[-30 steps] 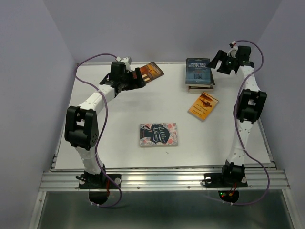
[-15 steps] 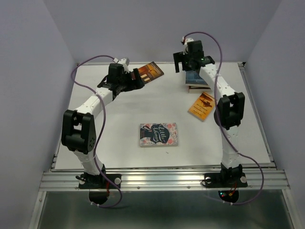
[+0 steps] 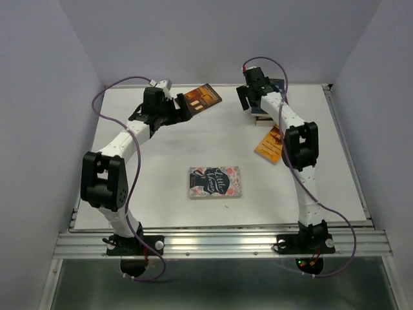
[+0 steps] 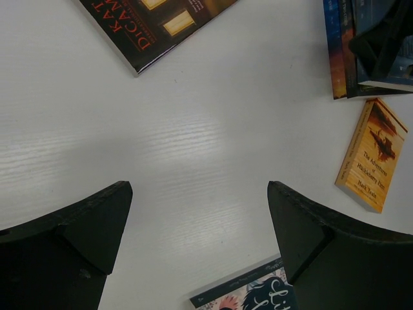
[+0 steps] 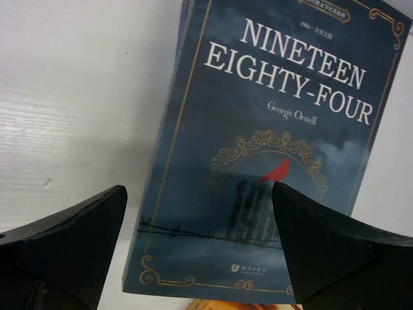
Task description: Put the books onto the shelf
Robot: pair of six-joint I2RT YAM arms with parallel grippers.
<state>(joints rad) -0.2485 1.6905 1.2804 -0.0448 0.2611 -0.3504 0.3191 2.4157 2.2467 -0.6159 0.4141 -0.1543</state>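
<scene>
The right end effector hangs with its fingers spread wide and empty over a stack of books at about 1 o'clock on the tabletop. The dark blue book on top sits slightly askew between the fingertips. The step in hand looks like picking up that top copy. It would probably go best if the wrist squared up to the cover and came down so the fingers straddle its shorter span, catching the top book alone and leaving the ones beneath undisturbed. A glossy cover may slip, so a grip well onto the edges seems wise. The left end effector, also spread apart and holding nothing, hovers over bare surface just short of the sunset brown book at 11 o'clock. An orange book lies at 2 o'clock and a flowered book near the centre. No shelf is in view. A second ago the right arm was off at the far right corner, and it has since swung inward over the stack. The left arm has barely shifted, and no book has moved.
</scene>
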